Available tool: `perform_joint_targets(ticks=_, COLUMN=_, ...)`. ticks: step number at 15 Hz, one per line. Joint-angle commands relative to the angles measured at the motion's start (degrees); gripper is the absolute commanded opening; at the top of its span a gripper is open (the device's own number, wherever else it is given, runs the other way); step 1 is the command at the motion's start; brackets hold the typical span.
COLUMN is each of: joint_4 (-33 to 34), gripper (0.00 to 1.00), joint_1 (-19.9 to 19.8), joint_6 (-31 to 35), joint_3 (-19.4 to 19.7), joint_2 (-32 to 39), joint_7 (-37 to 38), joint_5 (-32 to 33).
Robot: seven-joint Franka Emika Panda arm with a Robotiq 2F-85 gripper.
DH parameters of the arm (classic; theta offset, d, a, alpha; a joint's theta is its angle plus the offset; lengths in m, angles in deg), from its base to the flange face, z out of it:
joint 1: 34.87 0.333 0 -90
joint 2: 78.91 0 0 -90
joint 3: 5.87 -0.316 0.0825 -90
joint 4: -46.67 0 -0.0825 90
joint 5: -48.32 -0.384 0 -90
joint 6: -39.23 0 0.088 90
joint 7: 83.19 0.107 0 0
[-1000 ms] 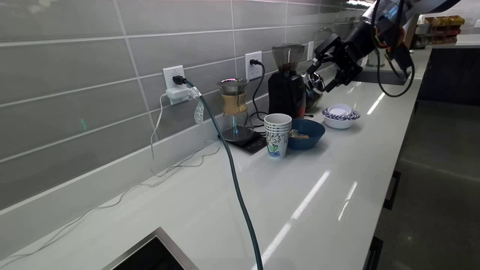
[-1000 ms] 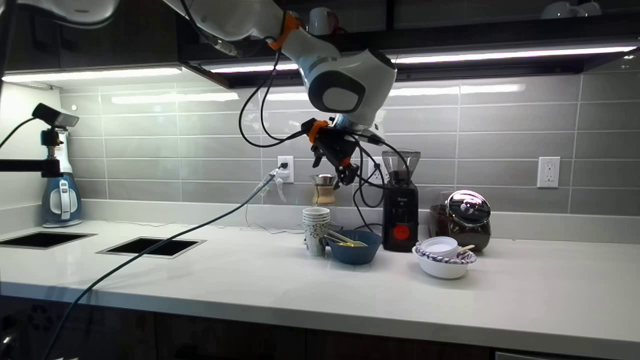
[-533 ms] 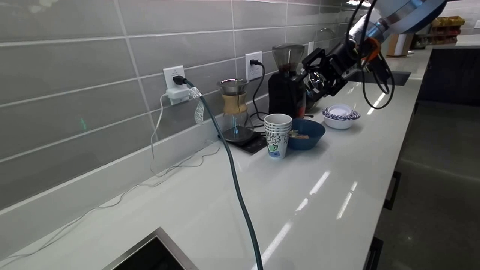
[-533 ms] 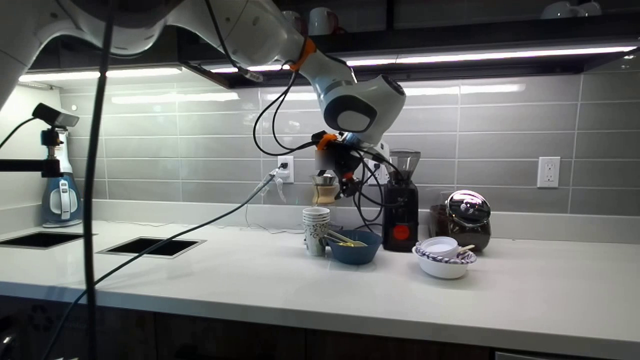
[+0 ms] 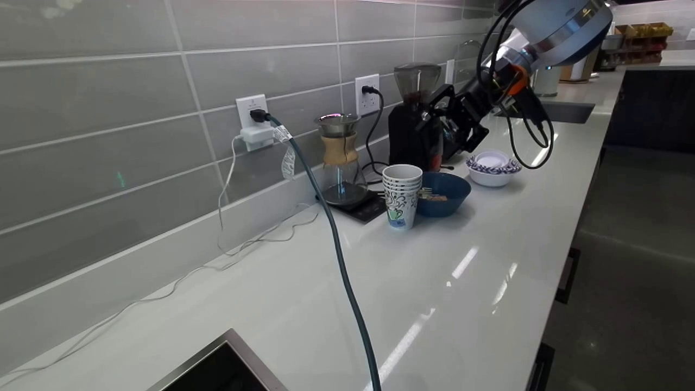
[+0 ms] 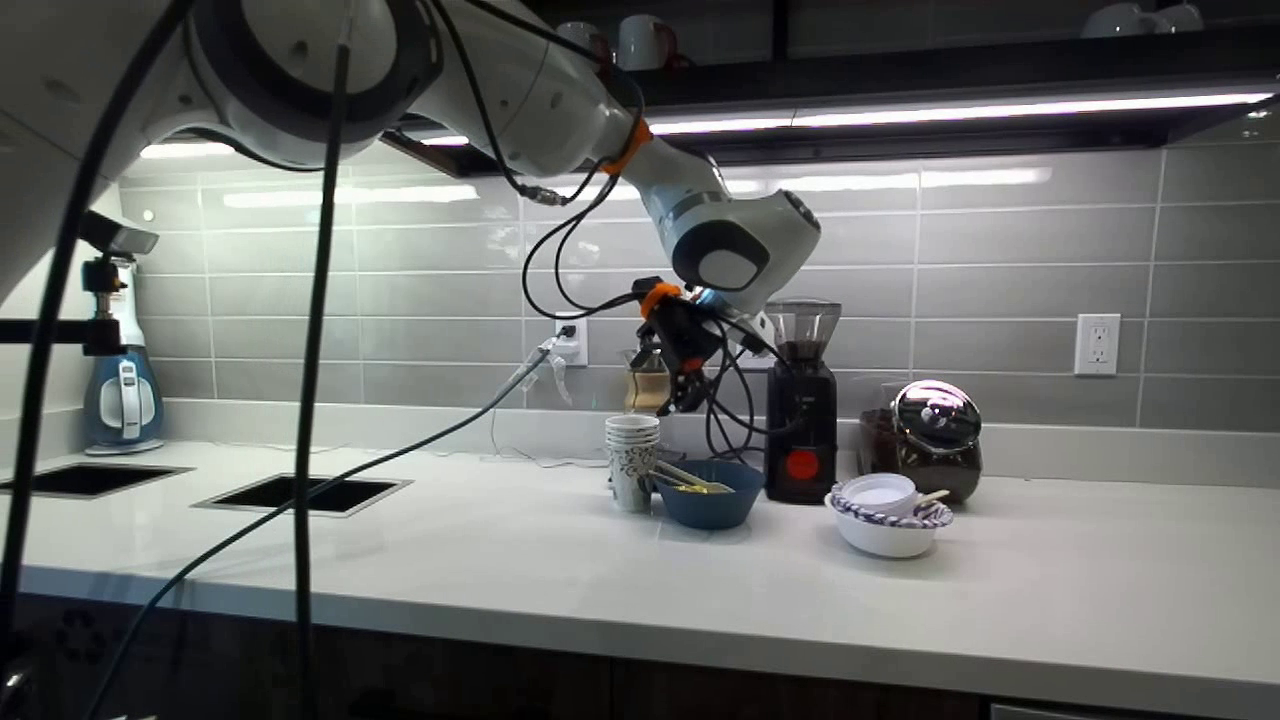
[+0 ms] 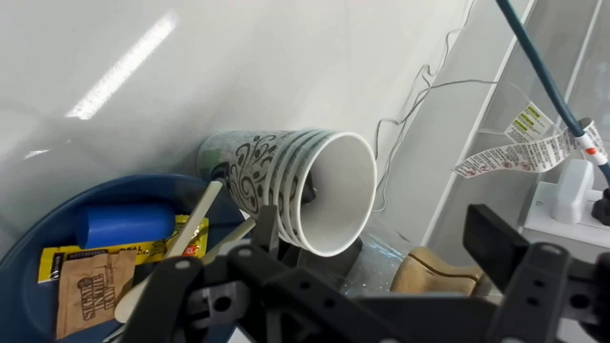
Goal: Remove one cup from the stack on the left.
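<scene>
The stack [image 5: 400, 203] of white paper cups with dark print stands upright on the counter in both exterior views [image 6: 632, 475]. The cup [image 5: 402, 172] on top shows its open rim. In the wrist view the stack [image 7: 252, 164] lies sideways in the picture, and a dark thing shows inside the top cup [image 7: 343, 200]. My gripper [image 5: 444, 136] is open and empty, above and behind the blue bowl; it also shows above the stack's level in an exterior view [image 6: 655, 385]. In the wrist view its jaws [image 7: 371, 221] are wide apart, one fingertip overlapping the stacked rims in the picture.
A blue bowl [image 6: 710, 512] with packets and wooden cutlery stands against the stack's side. A glass carafe with a wooden collar [image 5: 340, 151], a black grinder [image 6: 802, 430] and white bowls [image 6: 885, 538] stand nearby. A thick cable [image 5: 337, 244] hangs across the counter.
The arm has come nearer to the stack, and my gripper has moved lower and toward the cups. The stack, the bowl and the other things have not moved.
</scene>
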Motion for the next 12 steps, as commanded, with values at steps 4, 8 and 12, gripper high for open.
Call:
perform_joint_targets(ticks=4, joint_4=13.2, gripper=0.69, joint_1=0.8, joint_6=-5.44, joint_3=-1.05, joint_2=9.09, joint_7=5.36, joint_5=5.44)
perform_joint_targets(ticks=8, joint_4=19.4, gripper=0.63, joint_1=1.84, joint_6=-6.64, joint_3=-2.01, joint_2=13.29, joint_7=7.45, joint_5=8.74)
perform_joint_targets(ticks=12, joint_4=24.4, gripper=0.65, joint_1=2.31, joint_6=-8.9, joint_3=-3.05, joint_2=16.4, joint_7=9.74, joint_5=11.17)
